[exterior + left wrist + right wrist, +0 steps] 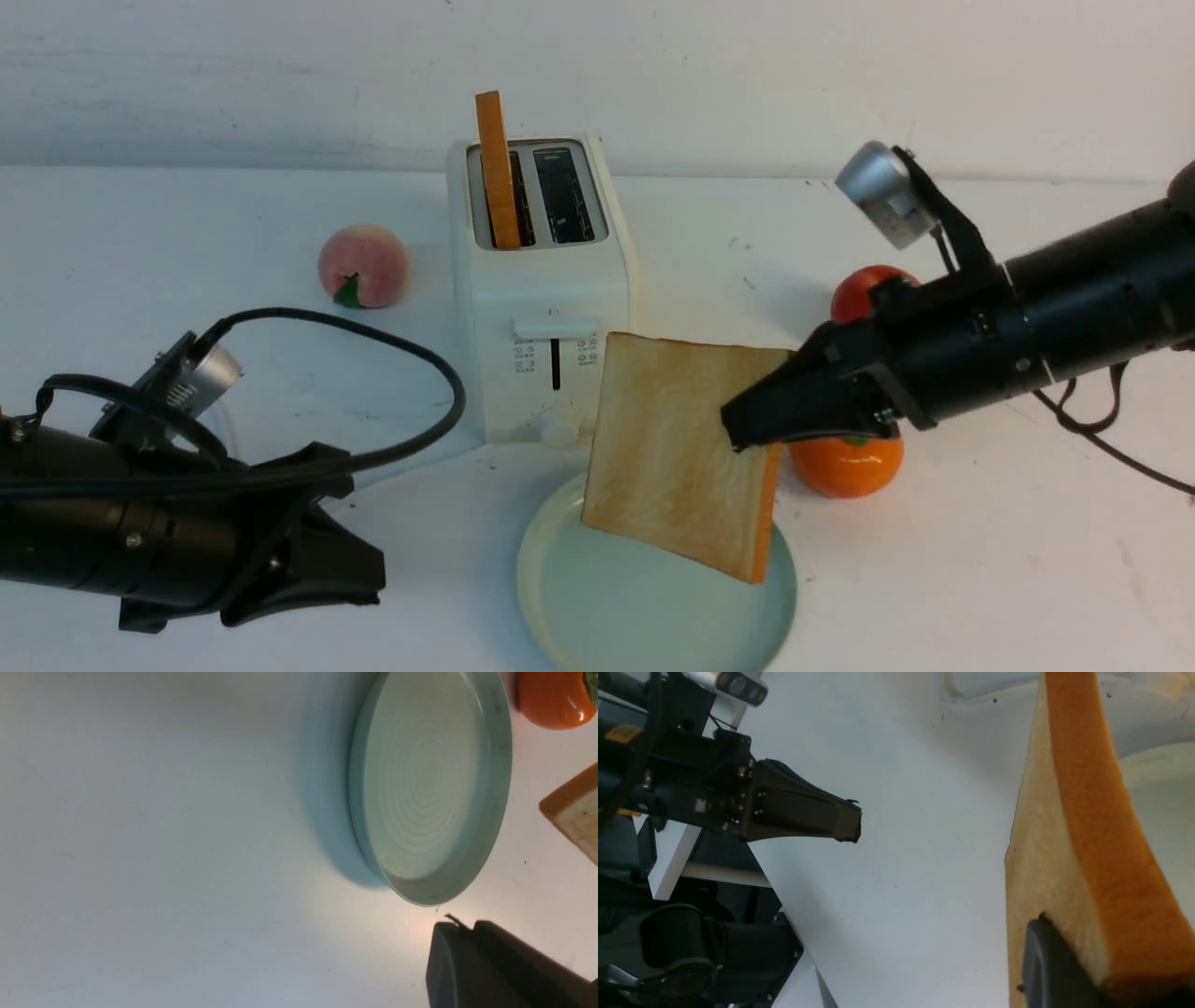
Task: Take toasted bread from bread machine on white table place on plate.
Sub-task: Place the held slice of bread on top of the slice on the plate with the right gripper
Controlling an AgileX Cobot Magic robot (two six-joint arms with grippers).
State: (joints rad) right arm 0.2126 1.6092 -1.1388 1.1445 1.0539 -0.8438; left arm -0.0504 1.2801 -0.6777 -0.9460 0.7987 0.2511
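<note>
The white table [980, 579] carries the bread machine [541, 308] at the back, one slice [497, 168] upright in its left slot. The plate [635, 607] lies in front of it. Over the plate the right gripper [742, 429] pinches the toasted bread [667, 448], tilted. To the left, the left gripper [369, 579] is closed and empty. An orange fruit [845, 467] crowds the plate's right, and a peach [362, 265] sits left of the machine.
</note>
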